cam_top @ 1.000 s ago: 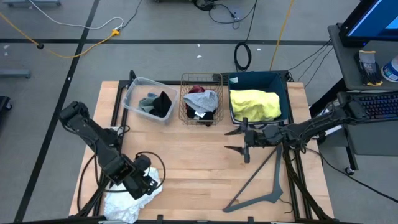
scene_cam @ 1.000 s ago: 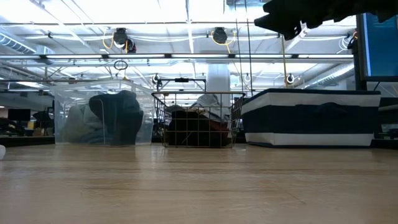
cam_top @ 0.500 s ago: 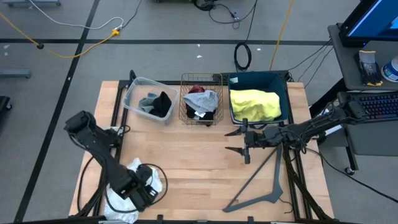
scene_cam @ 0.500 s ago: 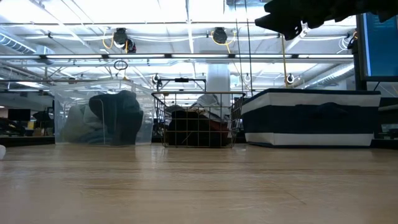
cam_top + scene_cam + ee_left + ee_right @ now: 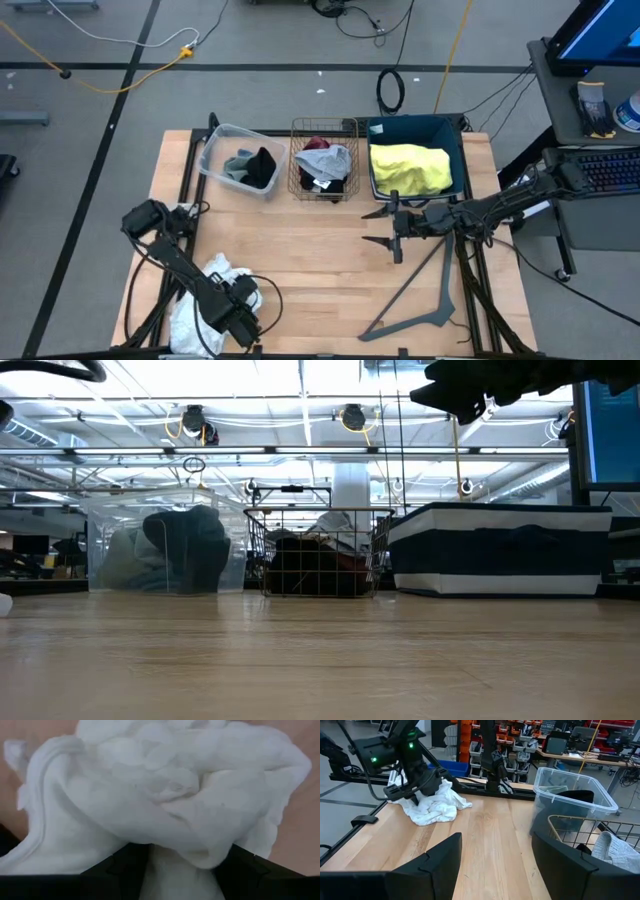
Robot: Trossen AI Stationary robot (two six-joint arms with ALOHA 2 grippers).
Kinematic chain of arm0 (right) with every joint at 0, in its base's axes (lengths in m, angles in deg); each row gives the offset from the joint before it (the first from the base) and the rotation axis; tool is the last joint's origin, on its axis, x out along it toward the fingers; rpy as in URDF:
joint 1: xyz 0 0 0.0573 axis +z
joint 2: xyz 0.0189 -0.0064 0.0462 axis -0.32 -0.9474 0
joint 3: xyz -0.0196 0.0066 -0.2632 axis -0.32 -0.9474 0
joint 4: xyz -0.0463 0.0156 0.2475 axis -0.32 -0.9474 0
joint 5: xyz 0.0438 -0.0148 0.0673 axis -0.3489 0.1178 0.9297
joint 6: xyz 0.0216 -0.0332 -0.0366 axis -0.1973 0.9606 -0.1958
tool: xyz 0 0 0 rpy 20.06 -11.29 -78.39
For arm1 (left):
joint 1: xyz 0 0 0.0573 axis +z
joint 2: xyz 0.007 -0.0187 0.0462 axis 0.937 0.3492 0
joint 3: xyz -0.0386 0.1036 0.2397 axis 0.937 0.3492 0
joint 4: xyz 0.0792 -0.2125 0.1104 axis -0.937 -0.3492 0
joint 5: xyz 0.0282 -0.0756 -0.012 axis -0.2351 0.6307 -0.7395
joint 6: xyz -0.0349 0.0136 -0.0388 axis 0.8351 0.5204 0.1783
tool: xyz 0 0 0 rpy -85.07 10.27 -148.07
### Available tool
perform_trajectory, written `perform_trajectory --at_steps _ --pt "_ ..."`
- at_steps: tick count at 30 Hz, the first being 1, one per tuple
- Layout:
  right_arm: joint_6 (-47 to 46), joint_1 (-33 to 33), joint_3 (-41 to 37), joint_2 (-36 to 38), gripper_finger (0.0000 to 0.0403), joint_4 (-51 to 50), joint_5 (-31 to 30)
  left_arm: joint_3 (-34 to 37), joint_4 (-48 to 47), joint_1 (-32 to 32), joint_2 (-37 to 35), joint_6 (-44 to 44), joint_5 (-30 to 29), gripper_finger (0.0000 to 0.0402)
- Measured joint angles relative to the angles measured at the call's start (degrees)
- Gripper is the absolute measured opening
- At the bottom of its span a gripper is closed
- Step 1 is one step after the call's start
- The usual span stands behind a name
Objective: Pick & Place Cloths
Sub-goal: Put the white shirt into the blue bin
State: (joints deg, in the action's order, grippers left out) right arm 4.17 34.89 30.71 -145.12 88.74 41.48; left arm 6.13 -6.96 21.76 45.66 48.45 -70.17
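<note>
A white cloth (image 5: 205, 285) is seen crumpled at the near left corner of the bench (image 5: 320, 260), and the left gripper (image 5: 237, 312) is lowered onto it; in the left wrist view the fabric (image 5: 165, 810) is lying between the two dark, still open fingers (image 5: 125, 875). The right gripper (image 5: 378, 226) is held above the bench middle, in front of the bins, its fingers (image 5: 373, 240) spread with nothing between them. A yellow cloth (image 5: 410, 166) is laid in the dark blue bin (image 5: 415, 125), grey, white and maroon cloths (image 5: 325, 160) are piled in the wire basket (image 5: 297, 160), and black and grey-blue cloths (image 5: 252, 166) are kept in the clear tub (image 5: 215, 140). A grey hanger bar (image 5: 420, 300) is lying on the bench beneath the right arm
</note>
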Motion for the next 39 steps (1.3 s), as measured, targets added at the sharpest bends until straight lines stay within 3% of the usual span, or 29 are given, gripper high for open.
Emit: perform_trajectory --at_steps 7,9,15,25,34,39 --pt "-0.67 0.0 0.0 0.0 0.0235 0.18 0.0 -0.12 2.62 0.98 2.13 -8.59 -0.02 0.02" --pt "-0.7 0.02 0.0 0.0 0.0235 0.41 0.01 -0.01 3.26 1.6 2.13 -10.15 0.04 0.0168" --pt "-2.09 0.02 0.0 0.0 0.0235 0.63 0.05 0.2 5.73 3.42 2.24 -12.71 -4.33 0.002" --pt "-2.29 0.13 0.0 0.0 0.0235 2.7 0.2 0.31 16.56 7.38 -5.29 -21.07 -18.8 0.0008" --pt "-1.18 2.44 0.0 0.02 0.0235 4.12 0.15 0.12 26.85 9.37 -17.63 -36.06 -30.92 0.0007" --pt "2.56 4.12 0.0 0.02 0.0235 6.48 0.13 0.04 33.52 10.38 -22.57 -45.84 -34.01 0.0007"
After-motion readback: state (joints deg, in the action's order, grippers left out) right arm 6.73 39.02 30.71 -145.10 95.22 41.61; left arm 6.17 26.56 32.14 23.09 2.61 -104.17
